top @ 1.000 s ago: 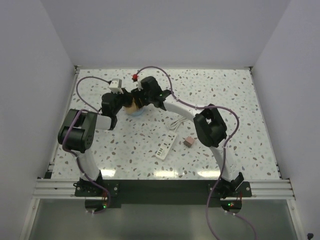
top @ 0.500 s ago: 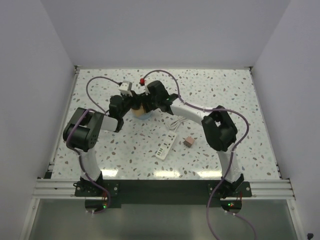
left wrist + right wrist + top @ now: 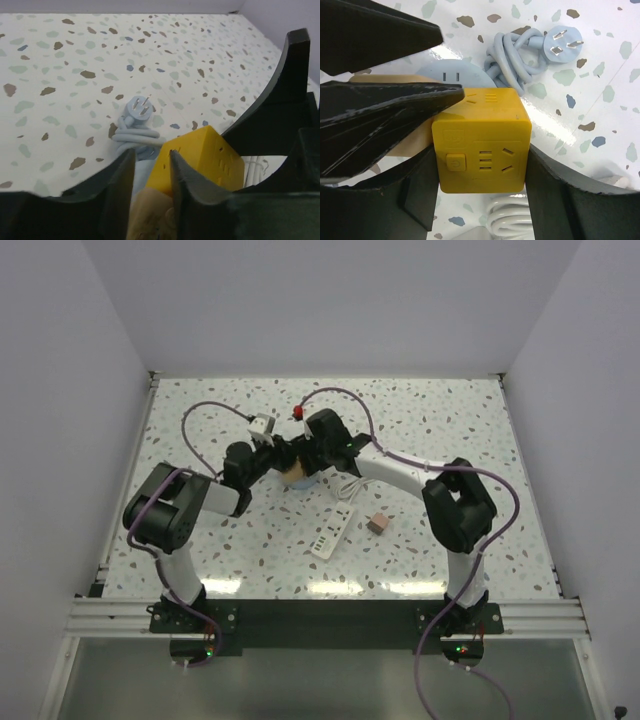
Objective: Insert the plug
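The dusty-pink cube [image 3: 377,523] lies on the table, just right of a white power strip [image 3: 333,533]; neither gripper touches it. My right gripper [image 3: 480,165] is shut on a yellow socket cube [image 3: 480,145], one finger on each side face. My left gripper [image 3: 151,162] is open by a narrow gap, its right finger [image 3: 182,185] against the yellow cube [image 3: 205,160]. A peach cube [image 3: 150,215] shows low in that gap. In the top view the two grippers [image 3: 280,462] [image 3: 305,462] meet tip to tip over the peach cube [image 3: 295,474].
A pale blue-grey cable bundle with a three-pin plug [image 3: 560,44] lies behind the cubes, next to a round pale blue base [image 3: 452,72]. White cord coils [image 3: 517,220] sit just under the yellow cube. Purple arm cables loop over the far half of the table.
Both grippers and the cubes between them have shifted right and slightly nearer. The left gripper's jaws have parted a little.
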Robot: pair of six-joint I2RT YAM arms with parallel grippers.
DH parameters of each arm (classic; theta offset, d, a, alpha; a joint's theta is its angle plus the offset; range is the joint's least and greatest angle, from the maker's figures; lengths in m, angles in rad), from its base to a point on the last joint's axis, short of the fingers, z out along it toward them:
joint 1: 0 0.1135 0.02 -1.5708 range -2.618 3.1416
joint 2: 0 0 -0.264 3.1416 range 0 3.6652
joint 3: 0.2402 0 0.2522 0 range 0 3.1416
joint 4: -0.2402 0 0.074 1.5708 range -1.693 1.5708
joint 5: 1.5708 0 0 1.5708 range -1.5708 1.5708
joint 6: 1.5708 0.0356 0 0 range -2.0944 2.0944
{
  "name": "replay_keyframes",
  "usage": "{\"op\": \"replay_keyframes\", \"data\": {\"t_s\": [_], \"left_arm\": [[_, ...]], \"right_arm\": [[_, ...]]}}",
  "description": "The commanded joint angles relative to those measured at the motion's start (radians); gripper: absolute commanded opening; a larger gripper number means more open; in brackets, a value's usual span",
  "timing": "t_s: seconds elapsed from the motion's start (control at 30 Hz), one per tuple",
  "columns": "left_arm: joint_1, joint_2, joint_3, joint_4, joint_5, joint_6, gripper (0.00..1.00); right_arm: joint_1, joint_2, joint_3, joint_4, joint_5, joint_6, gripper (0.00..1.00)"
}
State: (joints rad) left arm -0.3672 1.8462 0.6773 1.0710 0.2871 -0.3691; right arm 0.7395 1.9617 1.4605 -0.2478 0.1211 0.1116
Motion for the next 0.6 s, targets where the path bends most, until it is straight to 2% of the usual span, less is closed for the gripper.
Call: {"op": "replay_keyframes", "data": {"t_s": [0.0,0.1,0.2,0.37,0.43,0.57], "left_arm": [[-0.049,-0.068,-0.056,-0.164,0.037,-0.01,0.54],[-0.045,-0.128,-0.055,-0.223,-0.041,0.018,0.74],[-0.045,-0.169,-0.054,-0.273,-0.12,0.047,0.8],[-0.042,-0.186,-0.102,-0.231,-0.135,0.027,0.8],[-0.042,-0.212,-0.142,-0.215,-0.201,0.009,0.8],[-0.038,-0.242,-0.179,-0.189,-0.23,0.004,0.8]], "right_arm": [[0.001,0.029,0.044,-0.085,-0.014,-0.015,0.0],[-0.017,0.055,0.095,-0.097,-0.037,-0.029,0.0],[-0.035,0.085,0.161,-0.123,-0.08,-0.055,0.0],[-0.051,0.135,0.245,-0.157,-0.12,-0.073,0.0],[-0.058,0.152,0.285,-0.177,-0.15,-0.081,0.0],[-0.069,0.19,0.33,-0.194,-0.179,-0.085,0.0]]}}
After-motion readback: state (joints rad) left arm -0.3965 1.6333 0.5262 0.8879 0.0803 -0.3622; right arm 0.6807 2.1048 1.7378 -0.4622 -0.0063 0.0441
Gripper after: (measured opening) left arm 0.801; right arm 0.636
